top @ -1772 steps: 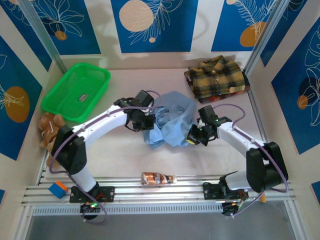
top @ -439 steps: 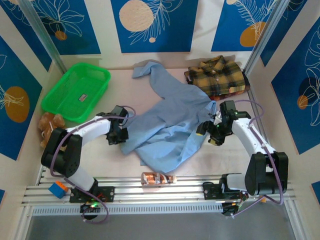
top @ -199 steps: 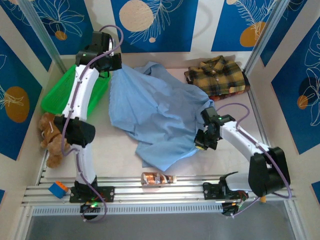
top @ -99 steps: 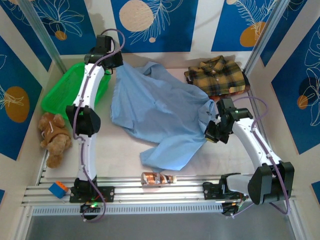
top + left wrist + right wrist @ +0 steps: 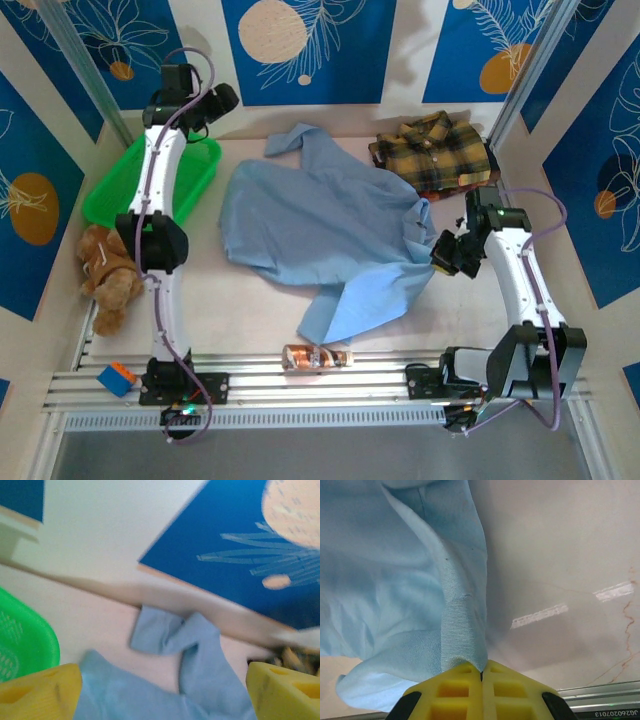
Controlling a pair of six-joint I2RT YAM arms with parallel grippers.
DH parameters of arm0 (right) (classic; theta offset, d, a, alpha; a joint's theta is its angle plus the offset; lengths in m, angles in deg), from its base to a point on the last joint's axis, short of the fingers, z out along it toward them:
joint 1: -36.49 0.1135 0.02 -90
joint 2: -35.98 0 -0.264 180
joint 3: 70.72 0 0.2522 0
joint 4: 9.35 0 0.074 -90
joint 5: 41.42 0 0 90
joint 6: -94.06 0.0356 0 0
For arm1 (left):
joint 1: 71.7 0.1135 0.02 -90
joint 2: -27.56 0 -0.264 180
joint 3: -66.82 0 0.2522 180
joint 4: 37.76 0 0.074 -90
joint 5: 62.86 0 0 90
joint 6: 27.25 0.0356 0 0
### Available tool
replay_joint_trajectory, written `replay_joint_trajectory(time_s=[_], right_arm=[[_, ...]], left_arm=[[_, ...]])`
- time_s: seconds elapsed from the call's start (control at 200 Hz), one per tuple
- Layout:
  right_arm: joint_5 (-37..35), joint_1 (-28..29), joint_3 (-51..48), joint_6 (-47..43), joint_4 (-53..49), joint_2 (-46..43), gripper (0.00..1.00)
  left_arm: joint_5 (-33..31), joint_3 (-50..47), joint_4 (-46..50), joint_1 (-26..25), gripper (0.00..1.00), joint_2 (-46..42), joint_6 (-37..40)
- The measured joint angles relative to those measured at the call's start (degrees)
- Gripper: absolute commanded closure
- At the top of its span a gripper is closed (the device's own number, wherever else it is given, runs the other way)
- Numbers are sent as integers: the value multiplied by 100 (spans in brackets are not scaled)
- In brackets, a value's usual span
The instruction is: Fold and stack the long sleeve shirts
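The light blue shirt (image 5: 320,220) lies spread open and rumpled across the middle of the tabletop (image 5: 240,310). One sleeve reaches toward the back wall and the other sleeve trails toward the near edge. The right end effector (image 5: 447,255) sits at the shirt's right side. In the right wrist view its yellow fingers (image 5: 465,680) are pressed together, pinching a seamed edge of the blue cloth (image 5: 395,580), which hangs away from them in folds.

The left end effector (image 5: 218,98) is raised at the far left corner, above the back rim of the green plastic basket (image 5: 100,205). In the left wrist view its two fingers stand wide apart (image 5: 162,692) with nothing between them. They look down on the shirt's far sleeve (image 5: 200,650) and a corner of the basket (image 5: 25,640).

The yellow-and-brown plaid flannel shirt (image 5: 435,155) lies folded at the far right of the tabletop, collar up, just beyond the blue shirt.

A teddy bear (image 5: 105,275) lies at the left wall. A brown bottle (image 5: 315,356) lies on its side at the near edge.
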Motion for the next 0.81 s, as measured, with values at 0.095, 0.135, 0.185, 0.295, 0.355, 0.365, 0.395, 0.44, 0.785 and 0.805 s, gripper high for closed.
replay_joint_trajectory(time_s=[0.095,0.135,0.185,0.295,0.355,0.365,0.395,0.44,0.785,0.805], right_arm=[[-2,-63,83,-142,66,188,100],[-2,-79,85,-192,83,223,99],[-2,-96,85,-243,87,236,99],[0,-140,83,-341,116,234,98],[4,-177,74,-367,138,234,98],[13,-186,70,-380,149,234,98],[28,-203,55,-385,179,234,98],[52,-219,24,-393,216,234,98],[190,-227,-24,-446,260,234,98],[197,-227,-24,-448,262,234,98]], left_arm=[[-116,-935,501,-343,14,-1045,205],[-181,-1447,675,-509,14,-1558,264],[-284,-2378,758,-723,15,-2356,302],[-409,-4297,964,-1064,20,-3923,313],[-455,-5184,1207,-1078,25,-4485,273],[-452,-5353,1167,-1088,27,-4575,234],[-448,-5904,962,-1134,32,-4804,179],[-424,-6714,907,-1154,38,-5053,57],[249,-9141,-258,-1635,58,-4616,-1064],[247,-9147,-358,-1641,57,-4540,-1106]])
